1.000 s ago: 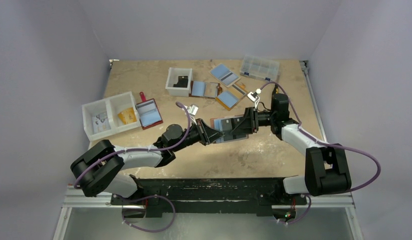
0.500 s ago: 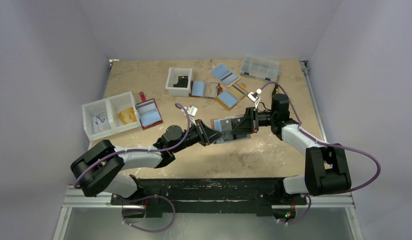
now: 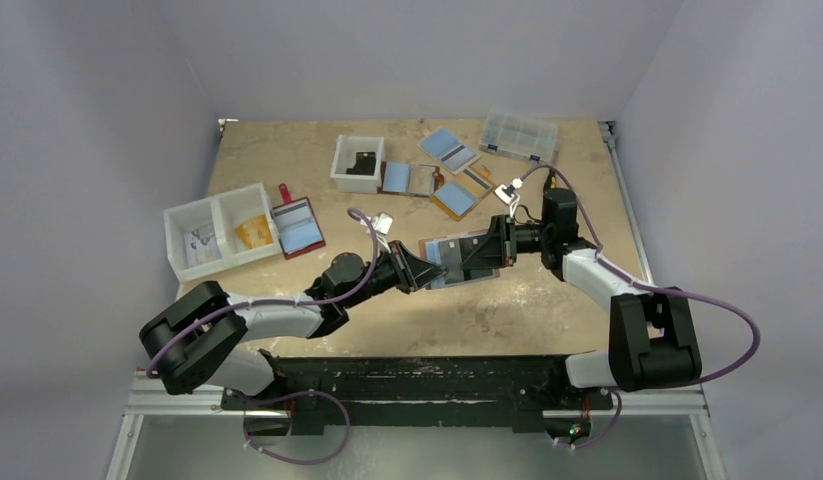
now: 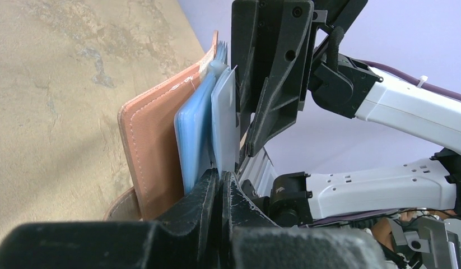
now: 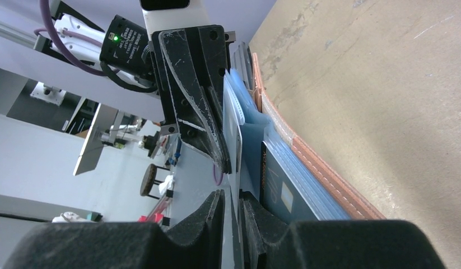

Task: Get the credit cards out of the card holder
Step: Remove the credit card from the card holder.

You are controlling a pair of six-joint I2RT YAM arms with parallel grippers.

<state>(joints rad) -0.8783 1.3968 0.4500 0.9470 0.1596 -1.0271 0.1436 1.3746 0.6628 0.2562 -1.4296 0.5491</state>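
Observation:
The tan-brown card holder (image 3: 455, 256) hangs open above the table's middle, between both arms. My left gripper (image 3: 423, 271) is shut on the edge of a pale sheet (image 4: 223, 123) on its left half, beside a light blue card (image 4: 193, 137) and the leather cover (image 4: 152, 151). My right gripper (image 3: 489, 250) is closing on the right half. In the right wrist view its jaws (image 5: 232, 203) stand narrowly around a thin grey sheet seen edge-on; I cannot tell whether that is a card or a pocket flap. A dark grey card (image 5: 279, 193) with a chip lies just outside the fingers, against the cover (image 5: 329, 180).
At the left stands a white two-part bin (image 3: 219, 228), with a dark red wallet (image 3: 297, 228) beside it. At the back are a small white box (image 3: 358, 163), orange wallets (image 3: 455, 196), a blue-faced wallet (image 3: 448, 148) and a clear organiser box (image 3: 519, 136).
The right gripper's jaws have closed in around the thin sheet. The card holder has stayed nearly in place with both grippers.

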